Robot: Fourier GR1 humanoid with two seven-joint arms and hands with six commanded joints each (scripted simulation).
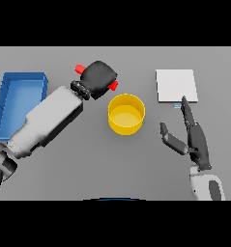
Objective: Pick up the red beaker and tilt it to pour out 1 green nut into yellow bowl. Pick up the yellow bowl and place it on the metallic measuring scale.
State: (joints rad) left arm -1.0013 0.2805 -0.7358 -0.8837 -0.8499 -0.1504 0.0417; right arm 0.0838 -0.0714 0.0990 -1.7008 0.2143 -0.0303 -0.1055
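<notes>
Left robot hand (99, 77) hides most of the red beaker (79, 69).

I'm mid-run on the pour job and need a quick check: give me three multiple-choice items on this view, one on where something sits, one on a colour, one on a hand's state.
1. Where is the metallic measuring scale relative to the yellow bowl?
A. To the bowl's right and farther back
B. Left of the bowl, touching it
C. Under the bowl

2. What colour is the bin at the table's left edge?
A. Green
B. Blue
C. White

3. What is the left hand doing?
A. Resting flat on the table
B. Holding the yellow bowl
C. Closed around the red beaker

Answers:
1 A: the scale lies apart from the bowl, right and beyond it.
2 B: the bin's walls are blue.
3 C: red ends stick out on both sides of the curled fingers; the right hand lies open near the scale.
</notes>
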